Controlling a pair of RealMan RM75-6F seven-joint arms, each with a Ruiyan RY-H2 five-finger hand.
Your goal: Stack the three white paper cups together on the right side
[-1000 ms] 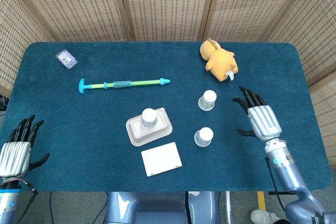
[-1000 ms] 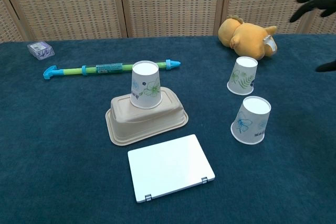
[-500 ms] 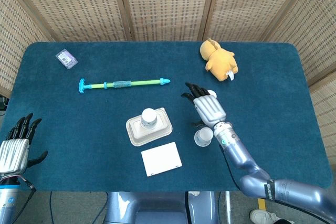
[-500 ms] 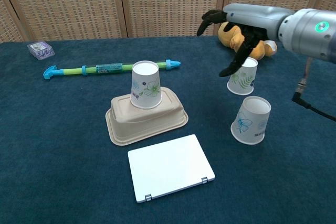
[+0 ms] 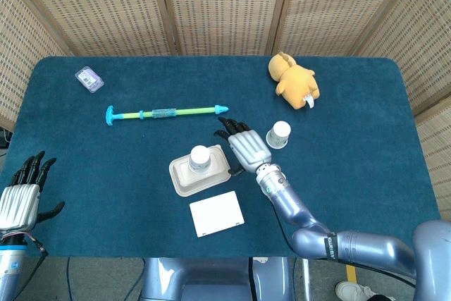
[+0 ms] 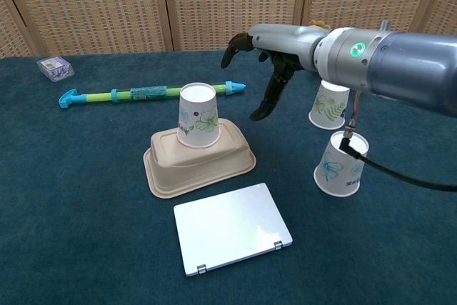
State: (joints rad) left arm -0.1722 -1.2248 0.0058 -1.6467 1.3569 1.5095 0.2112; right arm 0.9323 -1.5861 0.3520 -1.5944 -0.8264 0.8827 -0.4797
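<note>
Your right hand hovers over the desk, fingers spread and empty, just right of the cup on the tray; the left hand idles open. The other two cups stand at right, unstacked. Next, close on the tray cup.

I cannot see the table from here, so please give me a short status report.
Right hand open, fingers spread, beside the cup on the inverted pulp tray, not touching. Left hand open at table edge. Two other cups upside down at right. Nothing blocking.
</note>
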